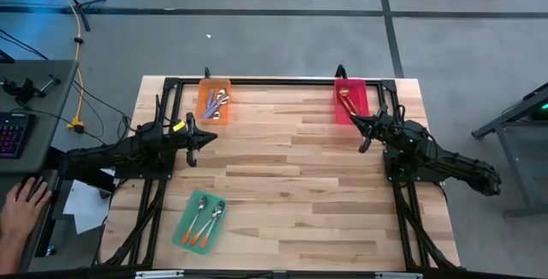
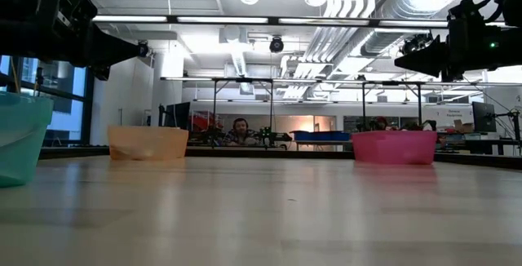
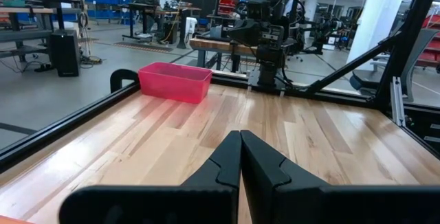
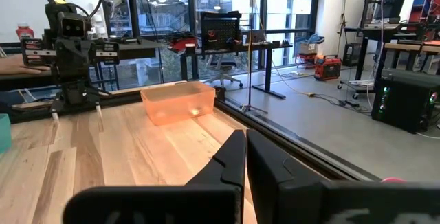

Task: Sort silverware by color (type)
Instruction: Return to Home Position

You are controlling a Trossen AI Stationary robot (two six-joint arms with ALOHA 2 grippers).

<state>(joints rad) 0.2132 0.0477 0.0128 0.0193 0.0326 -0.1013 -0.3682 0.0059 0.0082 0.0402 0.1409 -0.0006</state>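
Note:
The silverware lies in three trays. Purple-blue-handled spoons [image 1: 214, 103] lie in the orange tray [image 1: 205, 91] at the far left. A gold spoon [image 1: 346, 101] lies in the pink tray [image 1: 357, 99] at the far right. Orange-handled spoons [image 1: 205, 221] lie in the green tray [image 1: 184, 232] at the near left. My left gripper [image 1: 214, 137] hovers shut above the table's left side, just near of the orange tray. My right gripper [image 1: 351, 118] hovers shut beside the pink tray. Both point level and touch nothing.
A black frame [image 1: 274, 81] runs along the table's far edge and both sides. The bare wooden middle [image 1: 282, 159] lies between the arms. A person's hand [image 1: 21, 206] rests on a side desk left of the table.

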